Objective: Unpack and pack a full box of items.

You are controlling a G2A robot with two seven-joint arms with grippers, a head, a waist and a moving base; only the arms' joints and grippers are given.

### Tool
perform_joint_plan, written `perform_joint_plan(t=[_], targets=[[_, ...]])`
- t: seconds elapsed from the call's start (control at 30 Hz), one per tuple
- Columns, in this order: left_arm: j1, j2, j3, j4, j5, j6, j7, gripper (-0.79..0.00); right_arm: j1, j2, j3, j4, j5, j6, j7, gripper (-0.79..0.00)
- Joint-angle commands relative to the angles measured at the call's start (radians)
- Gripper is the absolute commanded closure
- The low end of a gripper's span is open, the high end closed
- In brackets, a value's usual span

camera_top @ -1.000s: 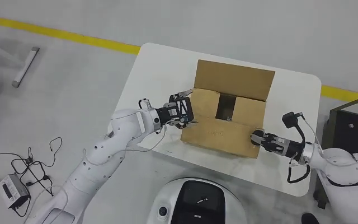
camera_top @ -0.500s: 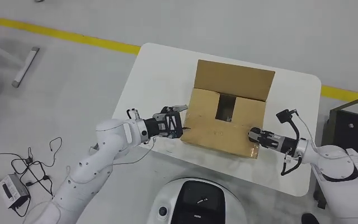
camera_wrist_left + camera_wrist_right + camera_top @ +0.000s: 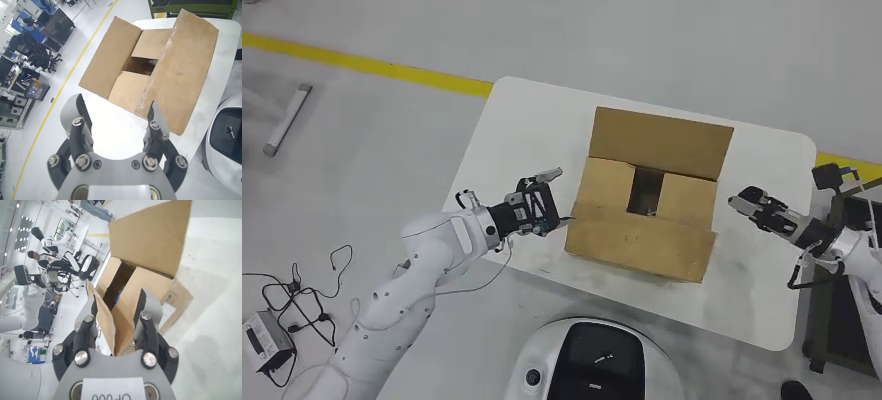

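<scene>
A brown cardboard box (image 3: 642,240) stands in the middle of the white table (image 3: 522,130). Its far and near long flaps are folded outward. Its two short flaps lie inward, leaving a gap (image 3: 647,190) between them. Through that gap a white item (image 3: 152,61) shows inside the box. My left gripper (image 3: 557,198) is open just off the box's left corner (image 3: 140,113), holding nothing and not touching it. My right gripper (image 3: 739,200) is open beside the box's right end. The near flap's edge (image 3: 102,313) shows between its fingers in the right wrist view.
The robot's white base (image 3: 592,365) sits against the table's near edge. A dark cart (image 3: 854,215) stands just off the table's right side, close to my right arm. Bare table lies left of the box and along its far edge.
My left gripper has drawn back leftward from the box's left corner. My right gripper has left the near flap's right corner and moved right and farther back.
</scene>
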Motion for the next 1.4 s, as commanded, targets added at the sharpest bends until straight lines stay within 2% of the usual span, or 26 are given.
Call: perform_joint_plan(t=[0.0, 0.03, 0.2, 0.23, 0.33, 0.73, 0.87, 1.07, 1.1, 1.17, 1.37], targets=[[0.002, 0.000, -0.002, -0.003, -0.001, 0.002, 0.000, -0.785, 0.013, 0.002, 0.015, 0.020, -0.009, 0.002, -0.003, -0.717], [0.004, 0.001, -0.004, -0.004, -0.002, 0.003, 0.000, -0.785, 0.021, 0.003, 0.018, 0.029, -0.010, -0.001, -0.005, -0.686], [0.012, 0.001, -0.011, -0.004, -0.013, 0.018, -0.004, -0.785, 0.092, 0.004, -0.009, 0.086, -0.062, -0.035, -0.009, -0.659], [0.012, 0.001, -0.011, -0.004, -0.013, 0.018, -0.004, -0.785, 0.111, 0.004, -0.022, 0.097, -0.083, -0.042, -0.006, -0.662], [0.012, 0.001, -0.011, -0.004, -0.013, 0.018, -0.004, -0.785, 0.153, 0.001, -0.065, 0.125, -0.103, -0.057, 0.004, -0.785], [0.012, 0.001, -0.011, -0.004, -0.013, 0.018, -0.004, -0.785, 0.151, 0.001, -0.066, 0.123, -0.106, -0.057, 0.001, -0.785], [0.012, 0.001, -0.011, -0.004, -0.013, 0.018, -0.004, -0.785, 0.147, -0.003, -0.074, 0.132, -0.129, -0.075, -0.081, -0.785], [0.016, -0.002, -0.020, 0.002, -0.037, 0.063, 0.001, -0.785, 0.230, -0.022, -0.166, 0.219, -0.193, -0.110, -0.202, -0.785], [0.015, -0.002, -0.022, 0.004, -0.044, 0.069, -0.002, -0.785, 0.250, -0.028, -0.191, 0.249, -0.194, -0.114, -0.211, -0.773], [0.013, -0.003, -0.026, 0.004, -0.050, 0.081, -0.012, -0.785, 0.302, -0.037, -0.235, 0.296, -0.232, -0.120, -0.235, -0.628], [0.018, -0.003, -0.040, 0.009, -0.069, 0.100, -0.024, -0.785, 0.439, -0.074, -0.368, 0.459, -0.230, -0.176, -0.270, -0.523]])
